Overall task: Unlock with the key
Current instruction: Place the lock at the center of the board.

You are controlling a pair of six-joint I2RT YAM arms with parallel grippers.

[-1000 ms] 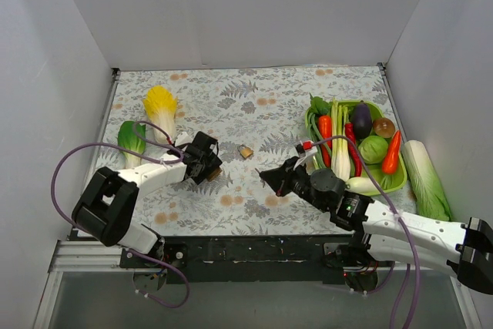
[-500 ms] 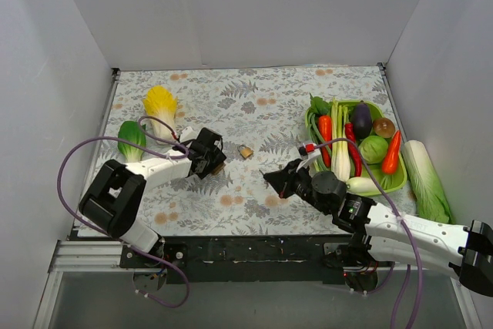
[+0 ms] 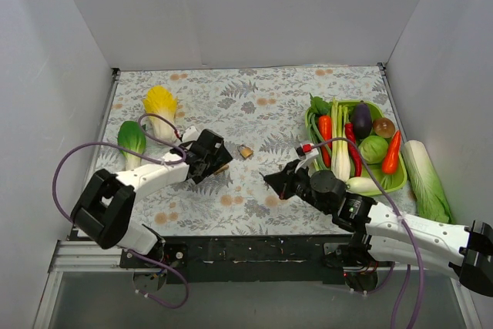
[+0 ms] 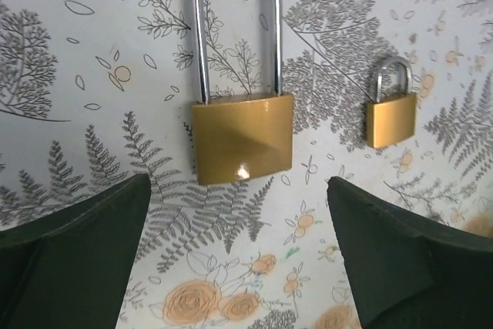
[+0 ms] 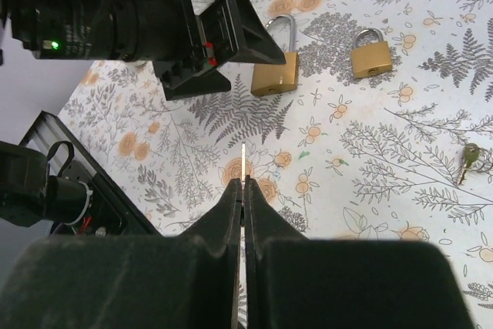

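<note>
A large brass padlock [image 4: 243, 138] with a long steel shackle lies flat on the floral cloth. A small brass padlock [image 4: 391, 117] lies to its right. My left gripper [image 4: 239, 267] is open and empty, its fingers [image 4: 69, 256] either side just short of the large padlock's body. From above, the left gripper [image 3: 212, 156] sits over the large padlock, and the small padlock [image 3: 245, 152] lies just right of it. My right gripper [image 5: 243, 190] is shut on a key [image 5: 243, 161], blade edge-on and pointing toward both padlocks [image 5: 276, 73]. It hovers at centre [image 3: 274, 182].
A second key [image 5: 468, 156] lies on the cloth to the right. A green tray [image 3: 394, 184] of vegetables stands at right, with a long pale vegetable [image 3: 426, 179] beside it. A napa cabbage [image 3: 160, 105] and a bok choy [image 3: 131, 140] lie at left. White walls enclose the table.
My left gripper has opened wider and risen a little. My right gripper, with the key, has barely moved.
</note>
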